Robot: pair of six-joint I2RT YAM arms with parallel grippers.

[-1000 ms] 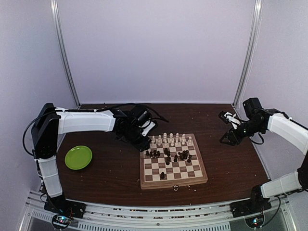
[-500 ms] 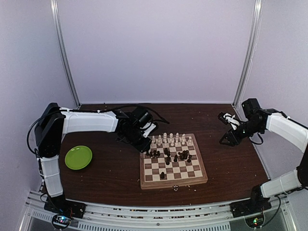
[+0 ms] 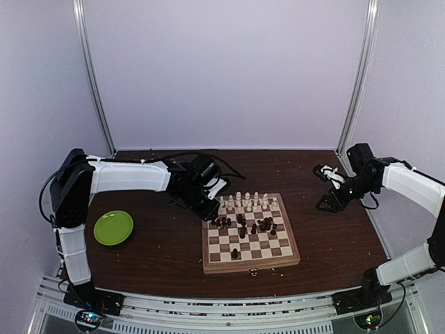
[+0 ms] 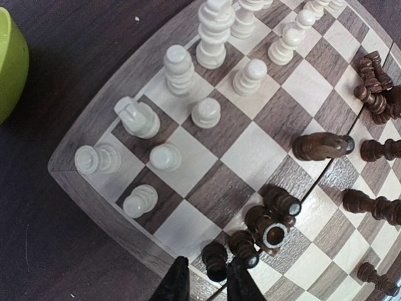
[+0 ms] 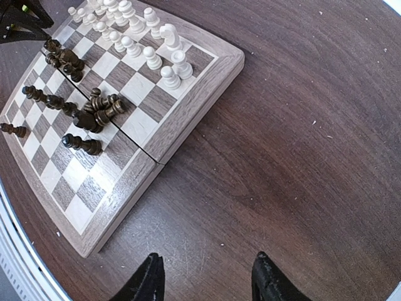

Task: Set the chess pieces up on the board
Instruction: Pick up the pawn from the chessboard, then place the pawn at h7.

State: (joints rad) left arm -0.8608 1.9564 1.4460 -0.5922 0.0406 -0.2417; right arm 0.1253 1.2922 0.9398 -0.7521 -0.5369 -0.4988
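The board (image 3: 250, 266) lies mid-table. Cream-white chess pieces (image 3: 243, 200) stand in its far rows. Dark chess pieces (image 3: 243, 226) are bunched in front of them, some lying down, and one stands alone (image 3: 235, 254). My left gripper (image 3: 211, 211) is low over the board's left edge. In the left wrist view it (image 4: 208, 282) is narrowly open, with a dark pawn (image 4: 215, 260) between the fingertips (image 4: 177, 283) on the rim (image 4: 94, 188). My right gripper (image 3: 328, 200) is open and empty over bare table right of the board (image 5: 188, 106); it also shows in the right wrist view (image 5: 207, 276).
A lime-green plate (image 3: 113, 227) sits at the left of the table, and its edge shows in the left wrist view (image 4: 9, 63). Pale crumbs are scattered on the dark wood. Walls enclose the back and sides.
My left gripper has barely moved, still over the board's left edge. My right gripper has barely moved.
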